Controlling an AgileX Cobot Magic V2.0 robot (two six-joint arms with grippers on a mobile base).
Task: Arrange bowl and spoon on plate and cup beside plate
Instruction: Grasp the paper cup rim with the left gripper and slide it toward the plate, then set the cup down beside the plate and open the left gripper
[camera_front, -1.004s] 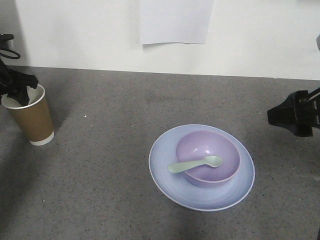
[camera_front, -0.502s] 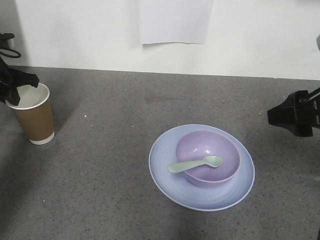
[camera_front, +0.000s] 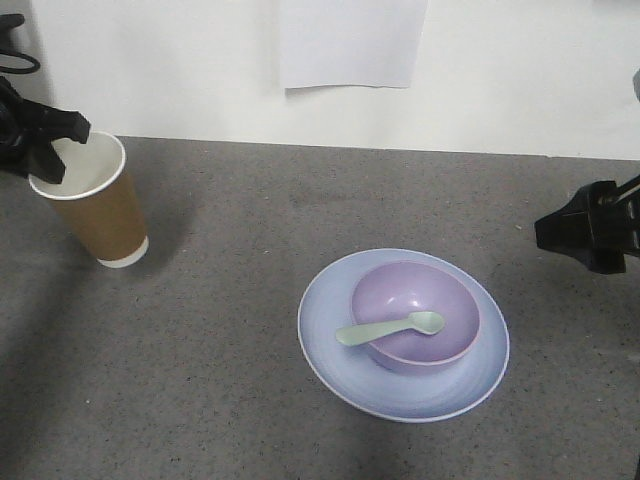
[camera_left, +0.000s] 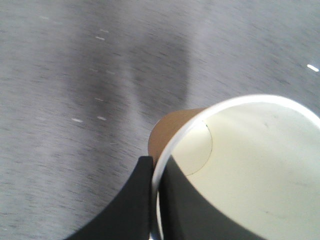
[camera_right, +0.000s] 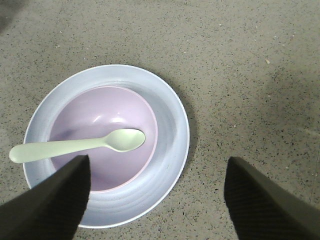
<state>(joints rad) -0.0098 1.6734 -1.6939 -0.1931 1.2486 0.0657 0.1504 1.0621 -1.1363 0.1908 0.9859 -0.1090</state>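
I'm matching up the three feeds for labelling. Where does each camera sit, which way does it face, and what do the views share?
Exterior front: raised, looking down at the table toward the wall; left gripper and right gripper at the edges.
Left wrist: on the left arm, looking down into the cup; both fingers show.
Right wrist: above the plate, looking down; both fingers show.
Shared: exterior and right wrist both show bowl and spoon.

Soft even light, faint shadows; the left wrist view is motion-blurred.
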